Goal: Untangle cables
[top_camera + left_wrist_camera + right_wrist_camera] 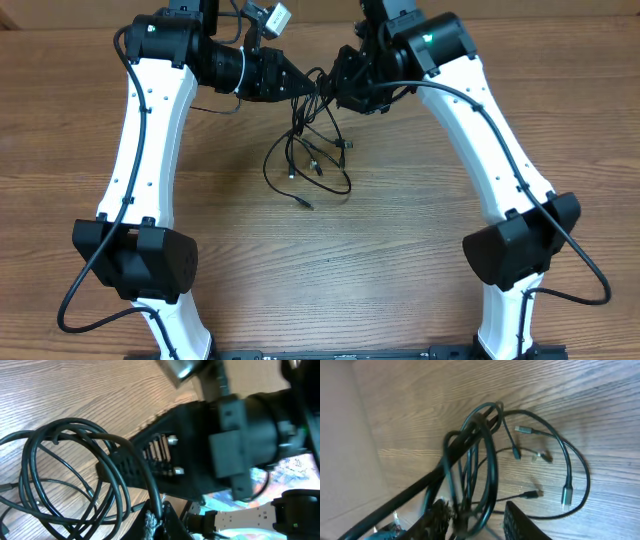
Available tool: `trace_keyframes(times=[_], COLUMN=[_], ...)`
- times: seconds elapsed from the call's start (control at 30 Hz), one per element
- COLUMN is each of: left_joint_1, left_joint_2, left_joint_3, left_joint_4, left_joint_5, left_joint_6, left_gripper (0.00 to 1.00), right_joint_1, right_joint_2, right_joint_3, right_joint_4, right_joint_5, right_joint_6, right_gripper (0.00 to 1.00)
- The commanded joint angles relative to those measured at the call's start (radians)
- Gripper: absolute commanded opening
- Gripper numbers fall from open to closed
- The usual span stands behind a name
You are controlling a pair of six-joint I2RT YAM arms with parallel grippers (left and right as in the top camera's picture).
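Overhead, the two arms lean toward each other at the far side of the table (400,260), and the left gripper (306,88) is my fixed mark for everything else. Its fingers are pinched together on the cables (318,160), whose black strands rise to it in a tight gather. Facing the left gripper, almost tip to tip with it, is the right gripper (334,86). In its own wrist view, which is blurred, its fingers (520,520) stand apart with several strands running up between them, and I cannot see either pad pressing a strand. Down from the left gripper, on the near side, the rest of the cables spreads in loose loops on the wood. Their small plug ends (567,496) lie along the loops' outer edge, away from the left gripper.
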Motion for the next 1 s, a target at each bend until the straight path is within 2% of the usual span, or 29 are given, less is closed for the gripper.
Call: trace_keyframes(times=[0.0,0.03,0.1,0.2,0.23,0.37,0.43,0.53,0.67,0.87,0.97], left_joint_1=[-0.005,-0.005,-0.005,0.0,0.007,0.047,0.066,0.077,0.077,0.077,0.076], left_joint_2=[-0.009,-0.009,-0.009,-0.009,-0.009,-0.009,-0.009,-0.009,-0.009,-0.009,-0.009], left_joint_3=[0.005,0.005,0.005,0.005,0.005,0.005,0.005,0.005,0.005,0.005,0.005], left_joint_4=[0.005,0.008,0.01,0.013,0.017,0.021,0.018,-0.004,-0.015,-0.016,-0.011], left_joint_5=[0.03,0.03,0.031,0.03,0.028,-0.104,-0.258,-0.577,-0.907,-1.013,-0.964], left_joint_6=[-0.011,-0.018,-0.025,-0.024,-0.024,-0.044,-0.061,-0.061,-0.108,-0.13,-0.172], left_gripper=[0.04,0.04,0.04,0.04,0.04,0.04,0.04,0.04,0.04,0.04,0.04], right_joint_1=[-0.003,0.0,0.0,0.0,0.0,-0.025,-0.045,-0.071,-0.075,-0.075,-0.075], right_joint_2=[-0.002,-0.002,-0.002,-0.002,-0.002,-0.005,-0.014,-0.061,-0.171,-0.275,-0.331], right_joint_3=[-0.028,-0.044,-0.065,-0.097,-0.105,-0.106,-0.105,-0.105,-0.104,-0.104,-0.104], right_joint_4=[0.023,0.047,0.06,0.059,0.056,-0.004,-0.027,-0.059,-0.086,-0.117,-0.123], right_joint_5=[0.007,0.011,0.056,0.149,0.167,0.227,0.204,0.174,0.175,0.171,0.129], right_joint_6=[0.017,0.02,0.053,0.1,0.088,0.016,-0.05,-0.146,-0.207,-0.206,-0.206], right_gripper=[0.34,0.33,0.21,0.12,0.04,0.04,0.04,0.04,0.04,0.04,0.04])
